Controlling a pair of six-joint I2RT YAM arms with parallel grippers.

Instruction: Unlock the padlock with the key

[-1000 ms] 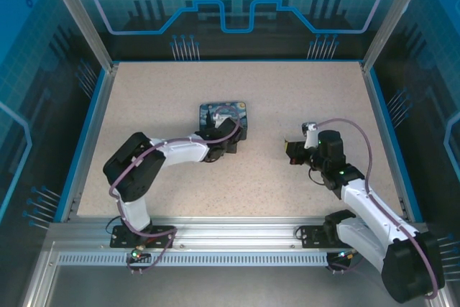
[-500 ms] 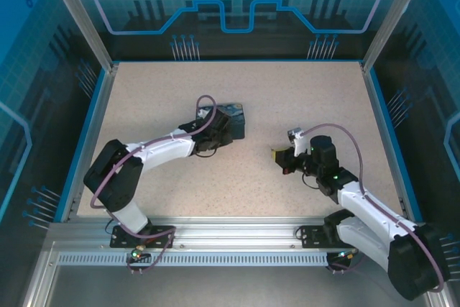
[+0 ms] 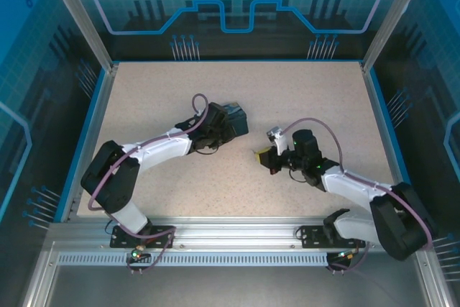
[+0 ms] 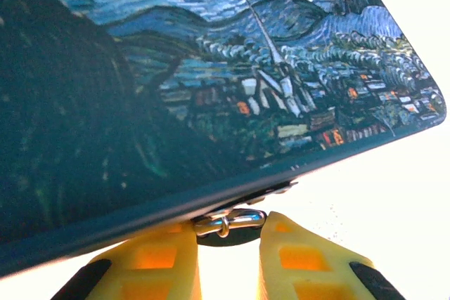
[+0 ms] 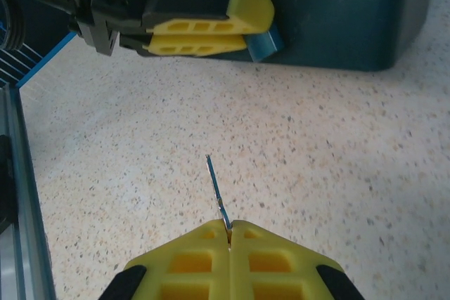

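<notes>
Speckled beige table (image 3: 302, 91), blue walls around. At the bottom of the left wrist view the left claw (image 4: 229, 233) pinches narrow on the padlock (image 4: 228, 220), under the box (image 4: 211, 68) edge. Low in the right wrist view the right claw (image 5: 230, 226) is clamped on the key (image 5: 216, 187) — well apart from the padlock. Approach step, I judge; next, line the blade to the keyhole — hidden here.
</notes>
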